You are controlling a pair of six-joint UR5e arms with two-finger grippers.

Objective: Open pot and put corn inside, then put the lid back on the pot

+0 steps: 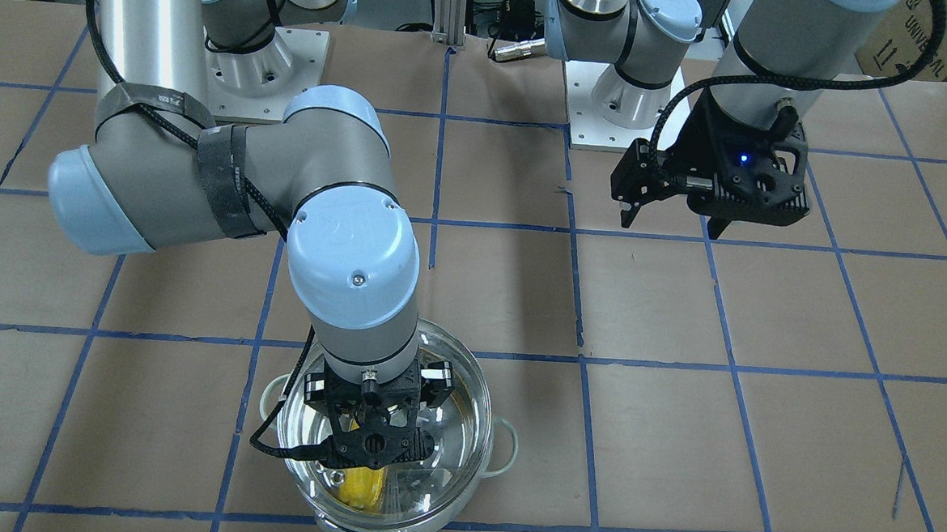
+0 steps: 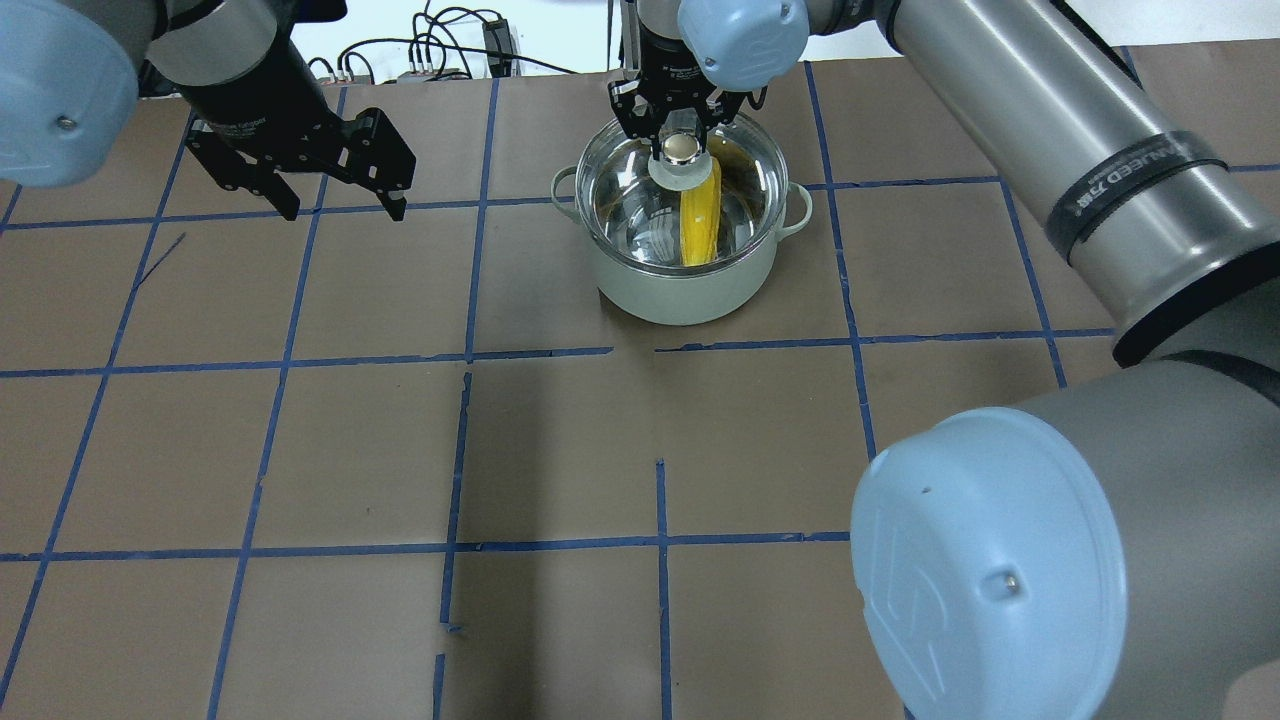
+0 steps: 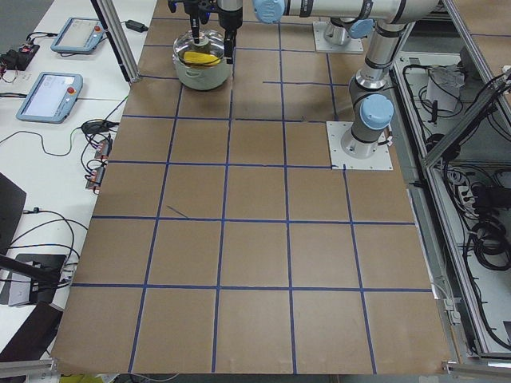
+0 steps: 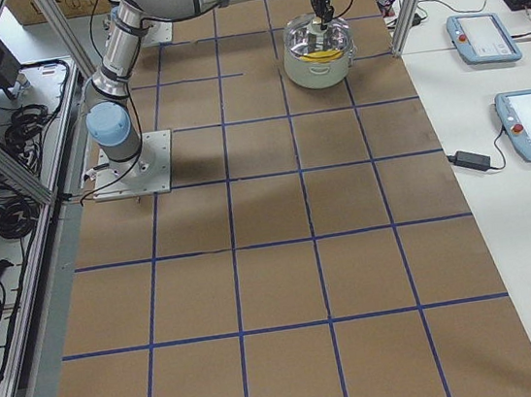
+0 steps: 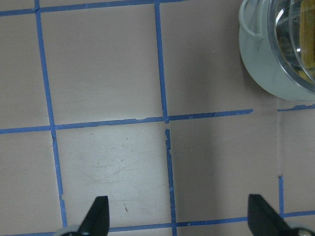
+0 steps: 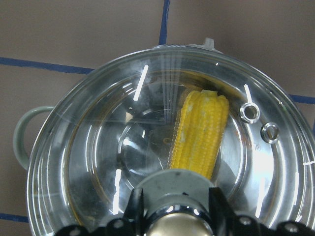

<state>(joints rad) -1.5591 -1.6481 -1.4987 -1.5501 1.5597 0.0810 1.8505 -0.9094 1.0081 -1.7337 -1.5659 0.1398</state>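
- The right gripper (image 2: 683, 150) points straight down, its fingers clamped on the cream, metal-ringed knob (image 6: 174, 184) of the round clear glass lid (image 6: 98, 147).
- The lid covers the round shiny steel pot (image 2: 680, 290) on the brown paper-covered table (image 2: 560, 450).
- The yellow ear of corn (image 6: 202, 132) lies inside the pot, under the glass.
- The left gripper (image 2: 345, 205) hangs well apart, jaws spread, empty.

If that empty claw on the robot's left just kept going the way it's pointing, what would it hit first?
Probably just the table: the open left gripper points down at bare brown paper and blue tape. The pot sits off to one side, seemingly outside that line.
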